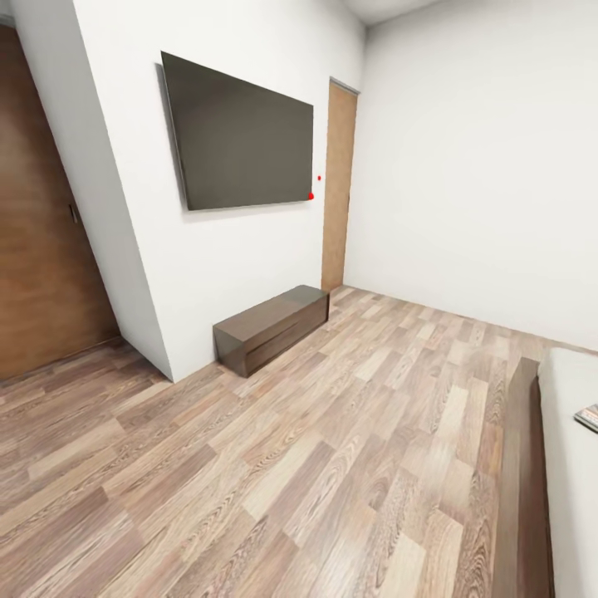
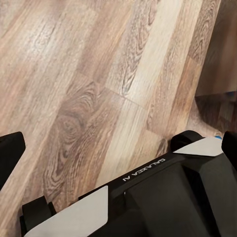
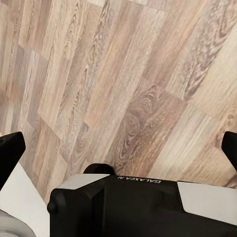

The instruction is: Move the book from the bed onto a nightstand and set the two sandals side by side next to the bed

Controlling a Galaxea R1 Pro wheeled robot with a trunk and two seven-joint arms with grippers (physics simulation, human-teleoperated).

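Observation:
At the right edge of the head view lies the bed (image 1: 525, 465), with a dark brown frame and a pale mattress. The book (image 1: 589, 416) rests flat on the mattress, cut by the picture's edge. The sandals and the nightstands are out of view. My left gripper (image 2: 118, 148) hangs open over the plank floor, its black fingertips (image 2: 10, 154) far apart and nothing between them. My right gripper (image 3: 118, 148) is open too, with its fingertips (image 3: 9, 154) spread wide above bare floor.
A long dark TV bench (image 1: 272, 325) stands against the white wall under a wall-mounted TV (image 1: 241, 137). A wooden door (image 1: 338, 187) is at the far corner, another wooden door (image 1: 41, 241) at the left. Open plank floor (image 1: 274, 465) lies between bench and bed. The grippers' black-and-white housings show at the bottom of both wrist views.

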